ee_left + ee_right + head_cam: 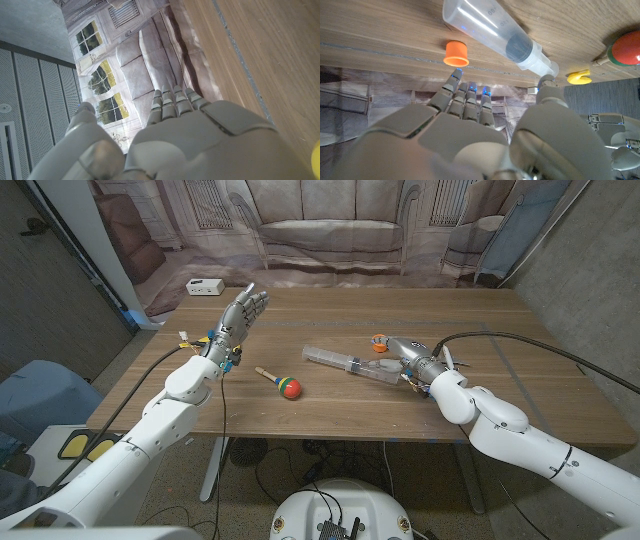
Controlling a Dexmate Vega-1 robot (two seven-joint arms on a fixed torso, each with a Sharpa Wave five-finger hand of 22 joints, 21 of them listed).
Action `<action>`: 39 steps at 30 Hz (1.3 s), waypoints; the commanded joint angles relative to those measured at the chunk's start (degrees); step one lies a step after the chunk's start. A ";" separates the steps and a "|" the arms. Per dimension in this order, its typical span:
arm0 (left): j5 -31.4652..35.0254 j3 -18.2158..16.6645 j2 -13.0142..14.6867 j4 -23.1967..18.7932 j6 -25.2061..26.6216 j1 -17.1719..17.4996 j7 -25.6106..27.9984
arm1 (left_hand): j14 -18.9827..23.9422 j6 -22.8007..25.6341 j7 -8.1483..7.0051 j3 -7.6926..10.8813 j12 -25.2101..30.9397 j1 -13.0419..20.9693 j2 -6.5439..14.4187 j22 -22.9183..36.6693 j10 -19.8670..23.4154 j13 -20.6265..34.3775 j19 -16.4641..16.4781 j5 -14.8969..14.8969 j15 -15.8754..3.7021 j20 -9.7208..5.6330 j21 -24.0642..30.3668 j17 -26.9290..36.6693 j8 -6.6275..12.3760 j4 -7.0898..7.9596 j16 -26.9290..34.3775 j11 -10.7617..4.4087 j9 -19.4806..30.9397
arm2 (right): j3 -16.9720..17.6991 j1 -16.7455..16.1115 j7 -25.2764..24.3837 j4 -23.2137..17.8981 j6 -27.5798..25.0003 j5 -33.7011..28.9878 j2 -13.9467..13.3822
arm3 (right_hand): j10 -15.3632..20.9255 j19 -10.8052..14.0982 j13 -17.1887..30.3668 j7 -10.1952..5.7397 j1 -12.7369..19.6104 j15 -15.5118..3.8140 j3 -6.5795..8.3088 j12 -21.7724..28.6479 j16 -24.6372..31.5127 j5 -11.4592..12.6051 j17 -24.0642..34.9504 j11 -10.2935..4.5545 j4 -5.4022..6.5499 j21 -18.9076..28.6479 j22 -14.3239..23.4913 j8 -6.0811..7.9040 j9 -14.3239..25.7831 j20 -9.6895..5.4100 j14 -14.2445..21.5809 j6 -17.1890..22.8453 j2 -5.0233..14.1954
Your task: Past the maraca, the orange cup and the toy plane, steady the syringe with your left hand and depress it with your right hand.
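The clear syringe lies on the wooden table right of centre, its right end at my right hand. In the right wrist view the syringe has a dark seal inside, and its near end sits just past my right hand, whose fingers reach out with nothing in them. A small orange cup stands just behind the syringe, also visible as the orange cup. The maraca, with a red, green and yellow head, lies left of the syringe. My left hand is raised over the table's left part, fingers apart, holding nothing.
A white power strip lies at the table's far left corner. A printed backdrop of a sofa hangs behind the table. A small yellow piece shows near the maraca in the right wrist view. Cables trail from both arms.
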 commanded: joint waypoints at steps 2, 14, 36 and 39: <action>-0.06 -0.15 0.01 -0.30 -0.27 0.42 0.04 | 0.43 0.35 0.11 0.23 -0.02 0.38 0.46 0.16 0.62 0.20 -0.15 -0.11 -0.11 0.68 -0.05 0.25 0.00 -0.10 -0.05 -0.17 0.30 | -2.65 2.29 4.36 -0.16 -4.19 -3.03 0.10 | -0.52 0.51 0.21 0.12 1.45 -0.01 0.53 -0.45 -0.53 0.36 0.08 -0.17 -0.33 0.11 -0.04 -0.30 0.24 0.26 -0.17 -0.73 -0.12; -0.38 -0.15 0.00 -0.28 -0.09 0.48 -0.16 | 0.50 0.43 0.09 0.25 -0.11 0.43 0.58 0.16 0.63 0.20 -0.14 -0.14 -0.19 0.80 -0.06 0.25 -0.02 -0.12 -0.06 -0.08 0.30 | -5.36 4.42 6.97 0.69 -6.56 -5.75 0.81 | -0.55 1.63 0.23 0.99 3.87 -0.40 1.11 -0.71 -0.37 0.56 -0.13 -0.54 -0.60 0.34 -0.09 -1.52 0.28 0.63 1.30 -3.79 -0.80; -0.38 0.15 0.36 -0.48 1.47 -0.22 -0.06 | 0.61 0.59 0.07 0.30 -0.28 0.51 0.80 0.17 0.62 0.21 0.12 -0.17 -0.09 1.02 0.00 0.25 -0.04 -0.17 -0.08 -0.24 0.30 | -6.14 6.86 11.69 2.96 -7.94 -2.49 2.42 | 0.93 3.60 0.27 1.02 7.26 -1.29 1.86 -0.45 -0.17 0.80 -0.26 -1.22 -0.61 0.70 -0.10 -0.63 0.46 0.02 3.20 -2.25 -1.77; -0.46 0.21 0.41 -0.36 1.76 -0.42 -0.15 | 0.69 0.55 0.05 0.30 -0.26 0.52 0.82 0.17 0.74 0.21 0.20 -0.17 -0.09 1.03 0.03 0.25 -0.06 -0.17 -0.06 -0.32 0.30 | -6.79 7.54 12.20 3.13 -8.63 -2.63 2.53 | 0.92 3.95 0.27 1.28 7.58 -1.33 1.94 -0.50 -0.20 0.82 -0.26 -1.34 -0.56 0.77 -0.09 -0.52 0.47 -0.14 3.27 -1.95 -1.77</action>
